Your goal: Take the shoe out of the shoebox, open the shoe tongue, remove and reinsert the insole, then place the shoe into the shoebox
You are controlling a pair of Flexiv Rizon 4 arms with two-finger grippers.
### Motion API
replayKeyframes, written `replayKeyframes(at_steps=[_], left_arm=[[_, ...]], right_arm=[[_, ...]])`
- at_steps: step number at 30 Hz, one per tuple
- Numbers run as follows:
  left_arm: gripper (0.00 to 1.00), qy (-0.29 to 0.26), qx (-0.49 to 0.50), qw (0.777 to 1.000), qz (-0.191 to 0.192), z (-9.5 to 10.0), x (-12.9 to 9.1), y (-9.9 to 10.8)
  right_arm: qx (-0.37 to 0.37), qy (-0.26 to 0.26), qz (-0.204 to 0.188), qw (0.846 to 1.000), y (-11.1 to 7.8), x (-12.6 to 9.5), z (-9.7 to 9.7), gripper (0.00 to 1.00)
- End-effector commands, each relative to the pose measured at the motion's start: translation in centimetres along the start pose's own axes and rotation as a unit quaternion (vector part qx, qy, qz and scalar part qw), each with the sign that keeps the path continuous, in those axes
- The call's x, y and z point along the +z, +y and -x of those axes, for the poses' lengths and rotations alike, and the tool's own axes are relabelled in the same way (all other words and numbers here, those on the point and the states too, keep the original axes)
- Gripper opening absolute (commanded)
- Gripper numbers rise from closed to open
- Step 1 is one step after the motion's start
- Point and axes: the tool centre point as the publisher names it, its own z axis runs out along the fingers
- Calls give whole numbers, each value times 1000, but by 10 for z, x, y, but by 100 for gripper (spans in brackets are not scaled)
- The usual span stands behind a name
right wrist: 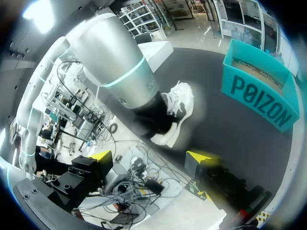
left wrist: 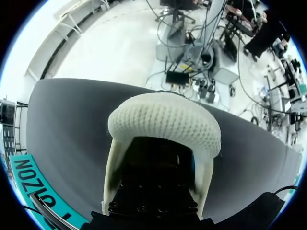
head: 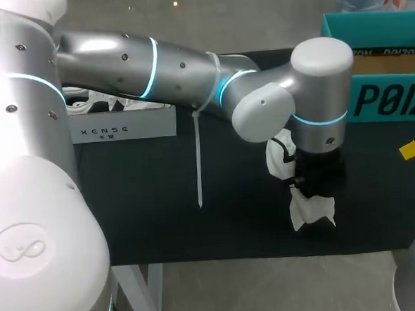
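Note:
A white shoe (head: 308,209) rests under my left gripper (head: 315,184), on the black table, right of the middle. In the left wrist view its white knit part (left wrist: 165,122) arches over the black gripper body and hides the fingertips; the shoe stays in that grip. From the right wrist view the shoe (right wrist: 178,111) rests below my left arm's wrist. The teal shoebox (head: 381,60) stands open at the back right, also seen as the teal box (right wrist: 259,96) beyond the shoe. My right gripper (right wrist: 149,157) is open and empty at the table's right edge, one yellow fingertip (head: 410,150) showing.
A white box (head: 121,125) stands at the back left, partly under my left arm. A white strap (head: 197,163) dangles from that arm over the table's middle. The table's front edge (head: 270,254) runs close below the shoe.

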Motion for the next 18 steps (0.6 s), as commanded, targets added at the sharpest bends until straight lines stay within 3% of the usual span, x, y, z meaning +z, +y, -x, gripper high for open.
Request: replayKeyframes(at_steps=[1,18], left_arm=[[0,-3,1,1000,8,0,11,-1],[0,-27,10,998,53,-8,-48,20]], right_arm=[[0,0,0,1000,-1,0,0,100],[0,0,0,1000,-1,0,0,100]])
